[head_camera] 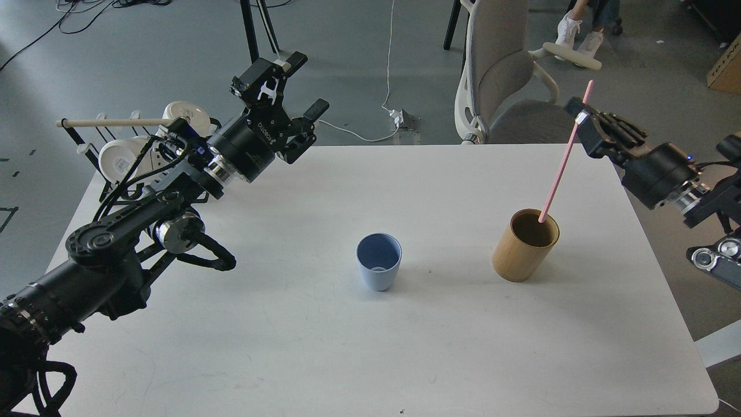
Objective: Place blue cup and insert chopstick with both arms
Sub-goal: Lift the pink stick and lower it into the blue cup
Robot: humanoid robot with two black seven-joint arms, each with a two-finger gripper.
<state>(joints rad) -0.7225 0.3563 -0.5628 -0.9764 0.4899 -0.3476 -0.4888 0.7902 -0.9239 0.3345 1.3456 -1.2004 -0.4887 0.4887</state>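
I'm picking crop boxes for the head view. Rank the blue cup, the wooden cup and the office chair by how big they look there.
1. Office chair, though it sits farther back.
2. Wooden cup.
3. Blue cup, clearly smaller than the wooden one at similar distance.

You have one view only, from the robot's head, facing forward and down at a steep angle. It stands close over the desk [324, 347], which fills most of the frame. The left arm enters at the left edge, the right arm at the right. Floor shows beyond the far edge.
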